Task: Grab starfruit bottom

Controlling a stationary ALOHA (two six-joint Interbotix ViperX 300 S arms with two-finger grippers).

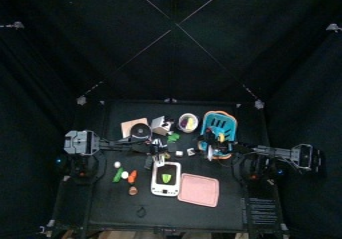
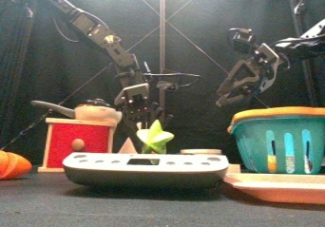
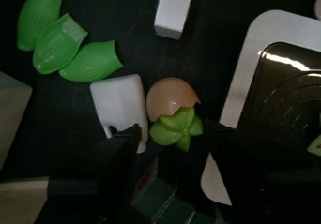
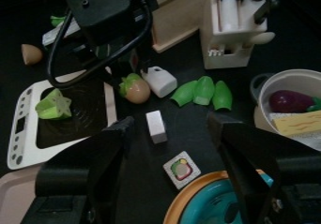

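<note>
From the left, the left gripper (image 3: 175, 167) hangs right over the starfruit (image 3: 177, 128), jaws spread wide to either side of it and not yet touching. The fruit stands upright beside the eggshell (image 3: 172, 95), just behind the scale (image 2: 146, 168). This arm is the nearer; a straight drop should reach its base. The right gripper (image 4: 163, 134) hovers well apart, jaws also spread

Yellow-green starfruit (image 3: 177, 129), tan eggshell (image 3: 172, 97), white block (image 3: 122, 103), perhaps teal basket (image 2: 279, 139), red box (image 2: 76, 143)
</note>
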